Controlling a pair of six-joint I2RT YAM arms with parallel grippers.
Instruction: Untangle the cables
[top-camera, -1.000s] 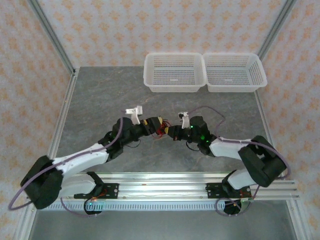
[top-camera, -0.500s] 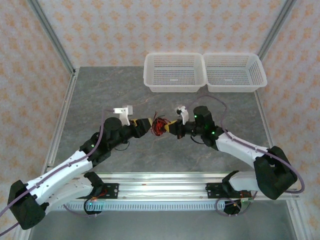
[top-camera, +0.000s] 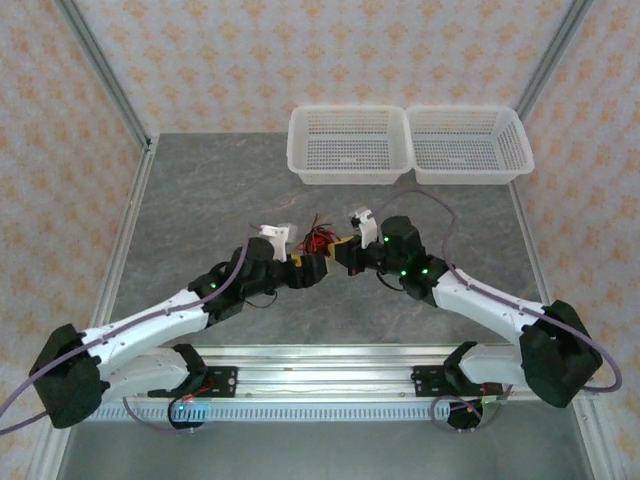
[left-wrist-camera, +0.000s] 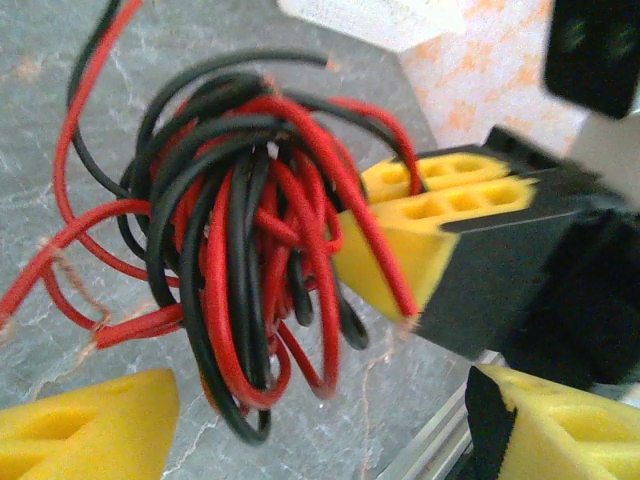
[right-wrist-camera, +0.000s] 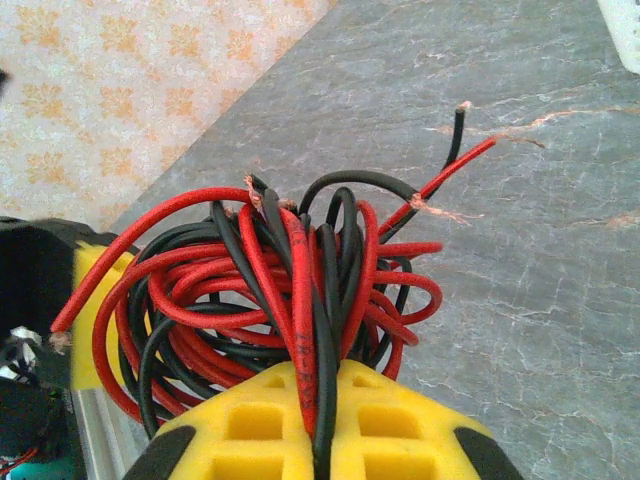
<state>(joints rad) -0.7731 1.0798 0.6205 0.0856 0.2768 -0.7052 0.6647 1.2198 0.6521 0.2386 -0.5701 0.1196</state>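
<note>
Where the left arm reaches in, well in front of the left white basket (top-camera: 345, 172), the left gripper (left-wrist-camera: 320, 415) stands released. Its yellow fingers (left-wrist-camera: 85, 430) are spread wide, and the lowest loops of the cables (left-wrist-camera: 250, 250) hang unclamped between them. The cables are a tight red-and-black knot over the grey table (top-camera: 200, 200), near the basket's front wall and between the two grippers. They are bunched rather than stretched out, and in the left wrist view most loops run top to bottom. Loose ends stick out toward the basket, and one red and one black tip, side by side, point away from the right gripper (right-wrist-camera: 318, 395). That gripper, just right of the knot and in front of the basket's middle, is clenched on the cables. A red and a black strand run into the seam between its yellow pads.
</note>
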